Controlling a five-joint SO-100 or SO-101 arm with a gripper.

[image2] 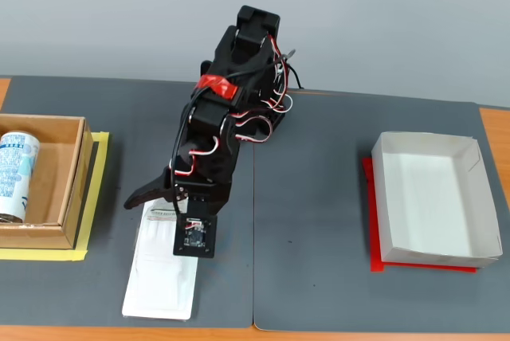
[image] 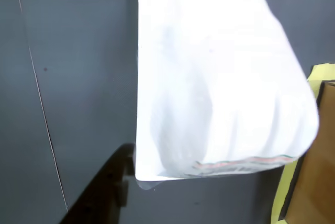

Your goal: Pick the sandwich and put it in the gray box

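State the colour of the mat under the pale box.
Red: the mat peeks out beneath the pale box, seen best in the fixed view.

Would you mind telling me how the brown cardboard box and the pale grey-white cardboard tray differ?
In the fixed view, the brown cardboard box sits at the left on a yellow sheet; the pale grey-white cardboard tray sits at the right on a red sheet. The brown box holds a blue-white printed can; the tray is empty. Both are open-topped, rectangular and rest on the dark mat.

brown cardboard box [image2: 68, 178] at left on yellow tape [image2: 96, 190], blue-white can [image2: 14, 175] lying inside; dark grey mat [image2: 319, 221] on table.
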